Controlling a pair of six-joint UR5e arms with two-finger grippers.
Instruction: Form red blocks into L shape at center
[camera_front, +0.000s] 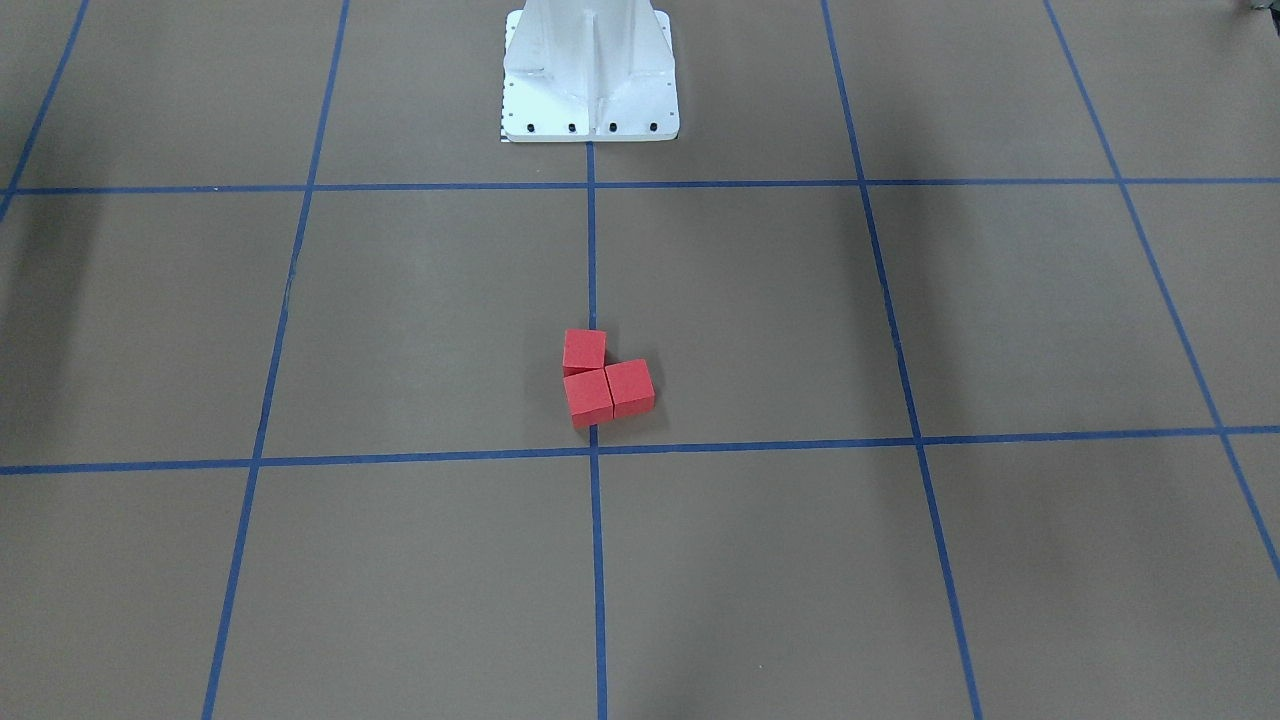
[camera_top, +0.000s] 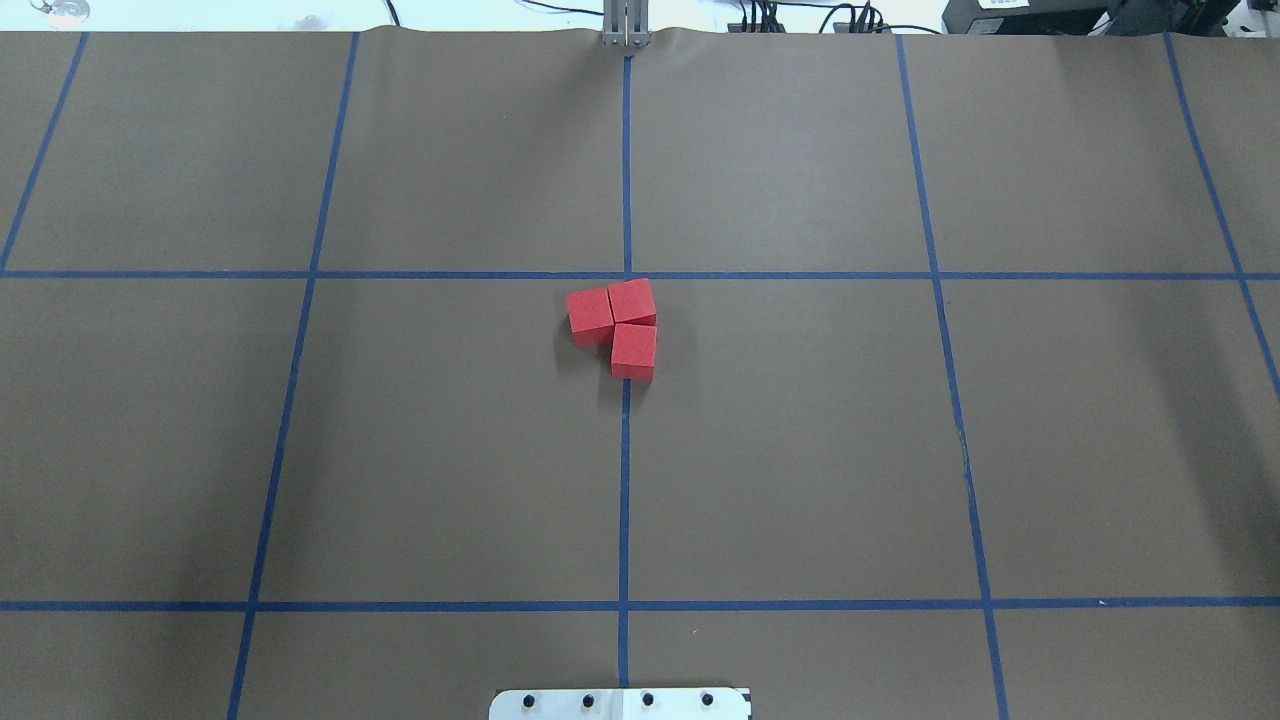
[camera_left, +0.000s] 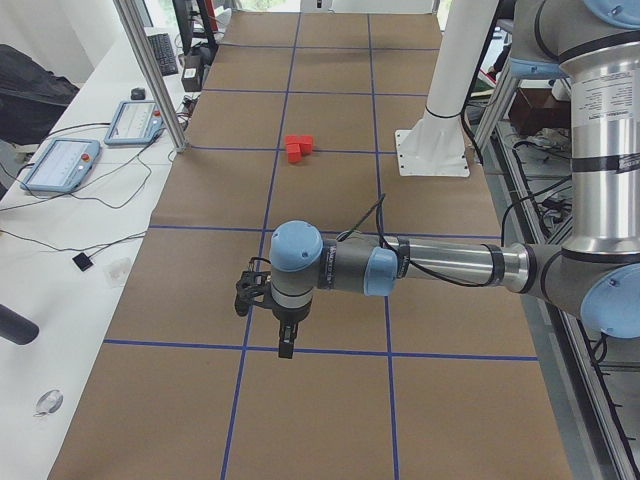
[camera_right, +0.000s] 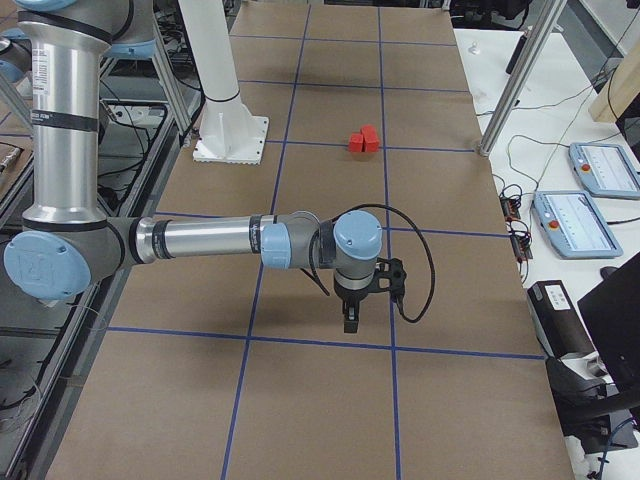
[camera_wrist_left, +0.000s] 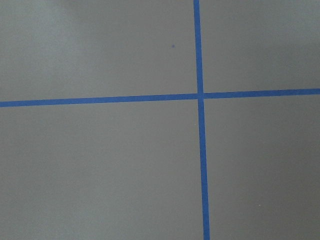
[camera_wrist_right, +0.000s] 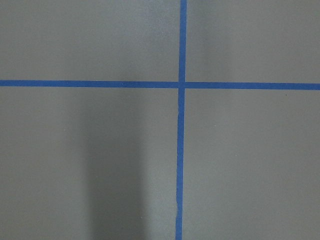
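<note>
Three red blocks (camera_top: 612, 325) touch edge to edge in an L, just robot-side of the center crossing (camera_top: 627, 274). The left gripper (camera_left: 285, 349) and right gripper (camera_right: 349, 322) hang well away over bare grid; can't tell whether fingers are apart or together.

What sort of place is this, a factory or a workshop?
Probably a robotics research lab. Robot arms reach over a table papered brown and gridded with blue tape, control tablets lie on a side bench, and the only workpieces in view are three red blocks.
</note>
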